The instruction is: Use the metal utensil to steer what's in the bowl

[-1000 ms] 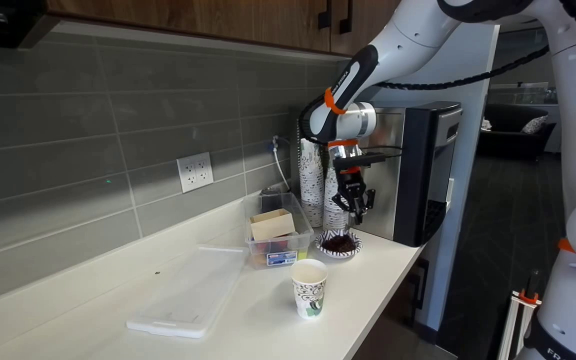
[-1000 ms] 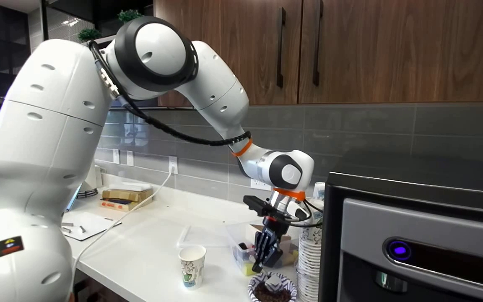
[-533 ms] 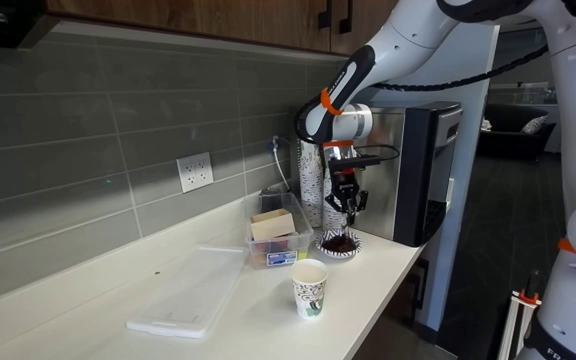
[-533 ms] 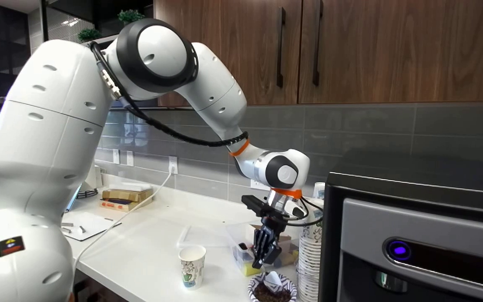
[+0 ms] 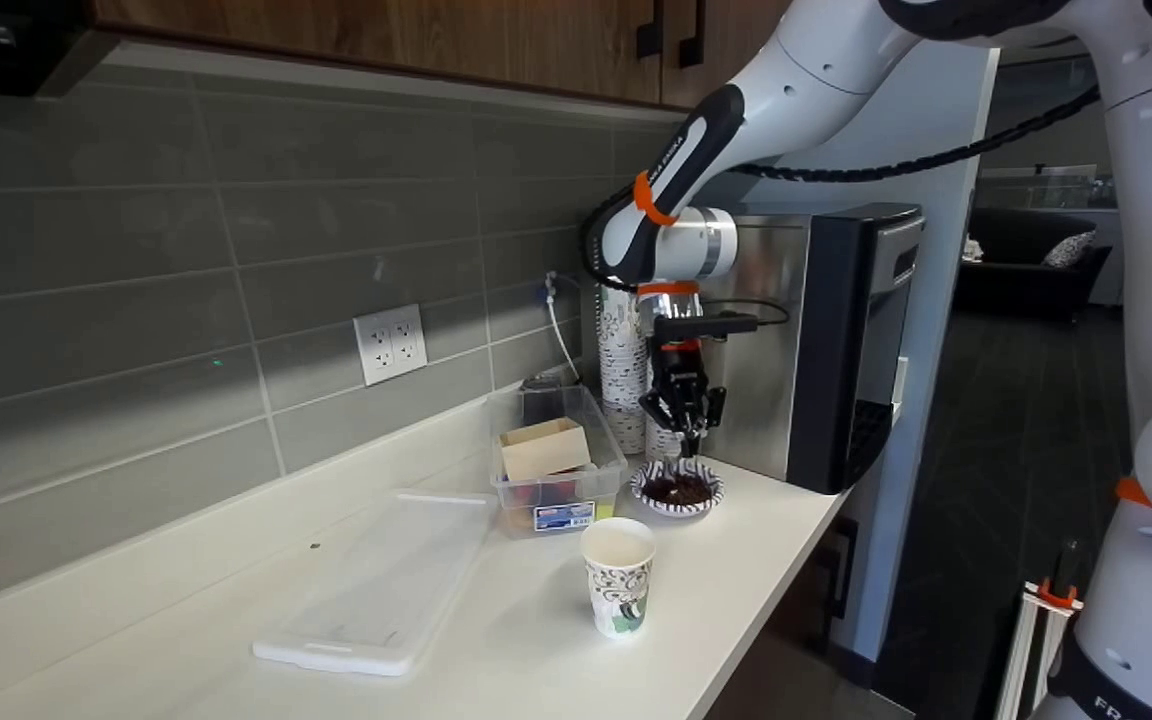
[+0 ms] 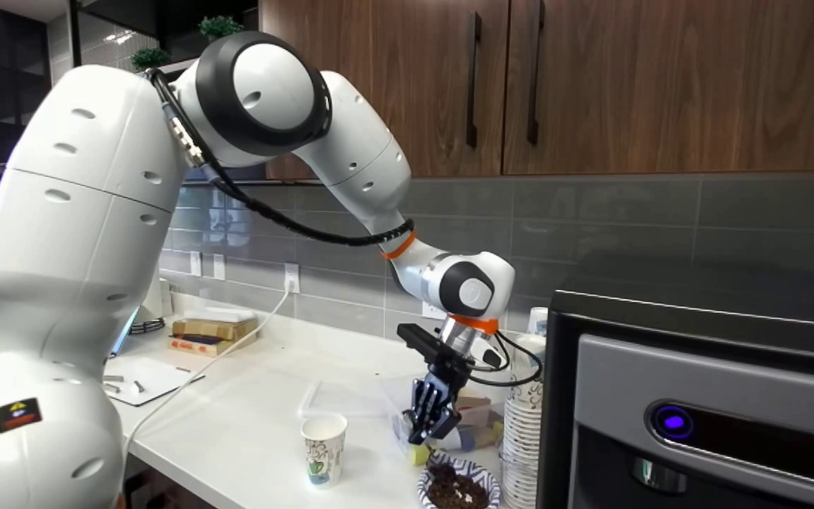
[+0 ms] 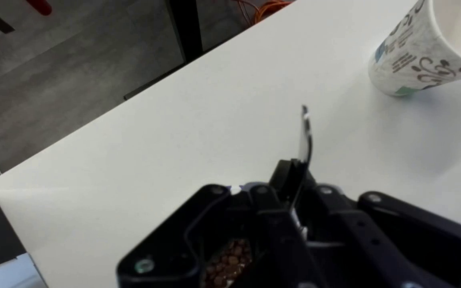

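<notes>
The bowl (image 5: pixel 714 500) is small, with a white and dark zigzag rim, and holds brown beans. It stands on the counter and also shows at the bottom of an exterior view (image 6: pixel 488 481). My gripper (image 5: pixel 690 440) is just above the bowl's back side; it also shows in an exterior view (image 6: pixel 417 433). In the wrist view my gripper (image 7: pixel 293 165) is shut on the thin metal utensil (image 7: pixel 307 136), whose handle end sticks up past the fingertips. The utensil's lower end is hard to make out. Some beans (image 7: pixel 228 264) show between the finger links; the rest is hidden.
A paper cup (image 5: pixel 618 580) stands on the counter in front of the bowl. A clear plastic bin (image 5: pixel 561 490) and a stack of cups (image 5: pixel 624 350) are close beside the bowl. A large machine (image 5: pixel 766 350) stands behind. A lid (image 5: pixel 386 580) lies flat.
My gripper has moved a little to the left in both exterior views. The utensil's pale head, seen over the bowl before, no longer shows; the beans are heaped toward one rim.
</notes>
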You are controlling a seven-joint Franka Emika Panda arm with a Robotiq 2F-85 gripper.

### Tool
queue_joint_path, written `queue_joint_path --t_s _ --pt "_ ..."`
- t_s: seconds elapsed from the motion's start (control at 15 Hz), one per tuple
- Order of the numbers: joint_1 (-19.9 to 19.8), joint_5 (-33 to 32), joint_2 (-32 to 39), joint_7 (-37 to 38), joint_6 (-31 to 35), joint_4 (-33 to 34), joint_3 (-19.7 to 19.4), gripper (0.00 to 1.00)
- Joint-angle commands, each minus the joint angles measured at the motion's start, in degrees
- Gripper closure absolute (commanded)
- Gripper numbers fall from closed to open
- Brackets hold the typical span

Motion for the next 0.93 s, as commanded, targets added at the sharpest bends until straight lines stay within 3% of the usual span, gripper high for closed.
queue_joint_path --t_s 0.0,0.33,0.67,0.87 --pt "0.41 -0.95 -0.94 2.45 -6.51 0.06 -0.57 0.99" --pt "0.39 -3.26 -0.27 9.17 -13.38 0.9 -2.32 0.99" --pt "1.21 -8.53 -0.48 18.83 -8.23 0.33 -4.61 0.99" --pt "1.62 -10.9 -0.51 20.09 -2.75 -0.6 -4.45 0.99"
